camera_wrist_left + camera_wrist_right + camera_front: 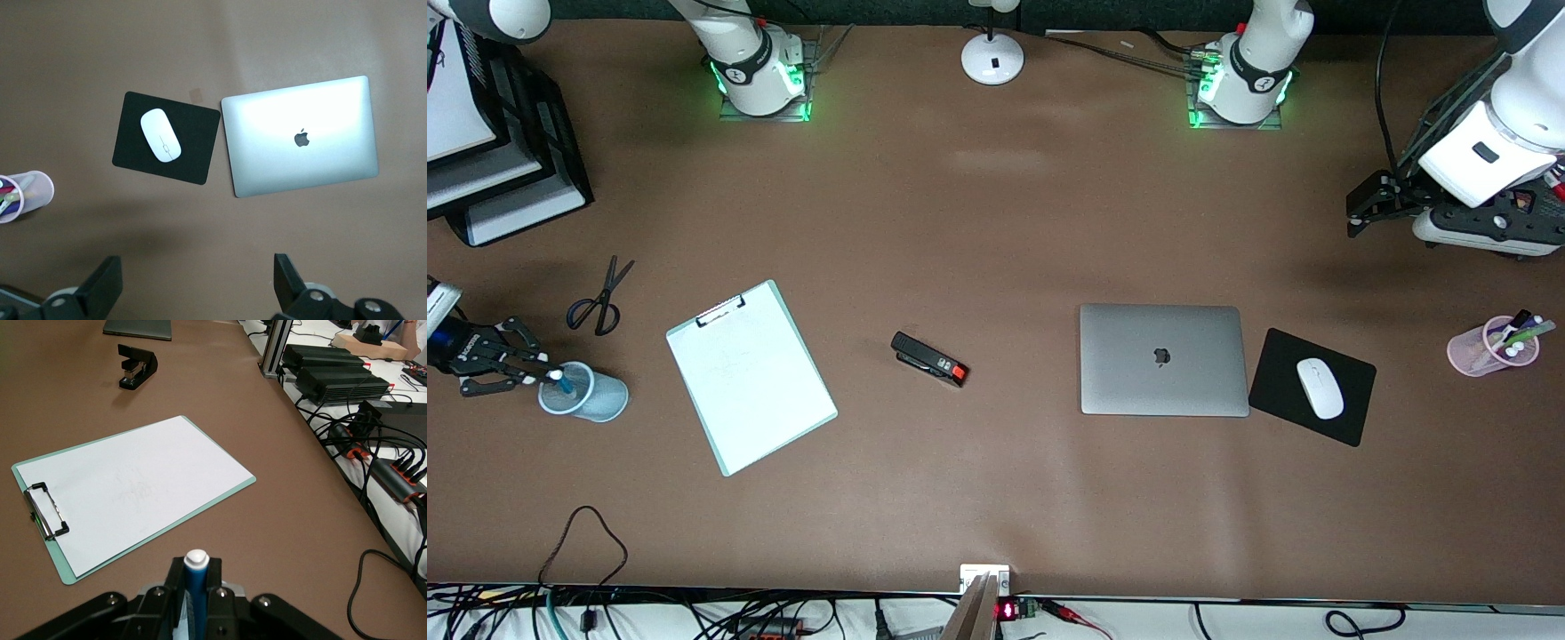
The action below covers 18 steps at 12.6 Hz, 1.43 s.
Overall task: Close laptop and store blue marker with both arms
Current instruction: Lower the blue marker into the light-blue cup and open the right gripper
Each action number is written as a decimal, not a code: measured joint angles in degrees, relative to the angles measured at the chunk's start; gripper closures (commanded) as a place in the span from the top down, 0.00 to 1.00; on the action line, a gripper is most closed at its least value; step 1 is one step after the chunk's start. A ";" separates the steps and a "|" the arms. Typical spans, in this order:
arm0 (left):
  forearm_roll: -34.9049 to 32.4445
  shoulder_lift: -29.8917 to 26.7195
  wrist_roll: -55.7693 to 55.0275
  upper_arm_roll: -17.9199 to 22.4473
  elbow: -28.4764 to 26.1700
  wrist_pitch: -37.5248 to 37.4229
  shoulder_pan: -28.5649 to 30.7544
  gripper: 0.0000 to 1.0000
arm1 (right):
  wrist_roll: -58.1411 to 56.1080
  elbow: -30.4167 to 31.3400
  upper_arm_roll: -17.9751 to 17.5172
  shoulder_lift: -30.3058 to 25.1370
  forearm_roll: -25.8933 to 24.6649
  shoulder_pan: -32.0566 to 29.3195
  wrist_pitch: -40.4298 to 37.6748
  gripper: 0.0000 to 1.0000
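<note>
While the right pincer [547, 377], at the frame's left edge, grips the blue marker [557, 376] over a blue cup [585, 392], the laptop [1163, 359] lies closed right of centre; the left pincer [1356, 212], upper right, gapes wide.

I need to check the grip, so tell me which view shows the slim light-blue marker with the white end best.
The right wrist view: the slim light-blue marker with the white end stands upright, close up, pinched in the shut right gripper. The front view shows only its small tip over the pale blue mesh cup. The left wrist view shows none of it.
</note>
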<state>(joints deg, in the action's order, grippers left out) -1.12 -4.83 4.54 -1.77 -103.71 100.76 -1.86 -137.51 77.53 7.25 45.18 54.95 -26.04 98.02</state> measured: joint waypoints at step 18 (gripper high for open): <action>0.00 0.00 0.01 0.18 0.05 -1.98 -0.24 1.00 | 6.67 -2.03 -0.25 1.63 -0.51 0.12 1.77 1.00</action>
<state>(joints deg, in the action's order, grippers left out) -1.12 -4.83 4.55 -1.59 -103.66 98.78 -2.10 -130.84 75.50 7.00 46.81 54.44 -25.93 99.79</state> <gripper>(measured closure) 0.000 0.084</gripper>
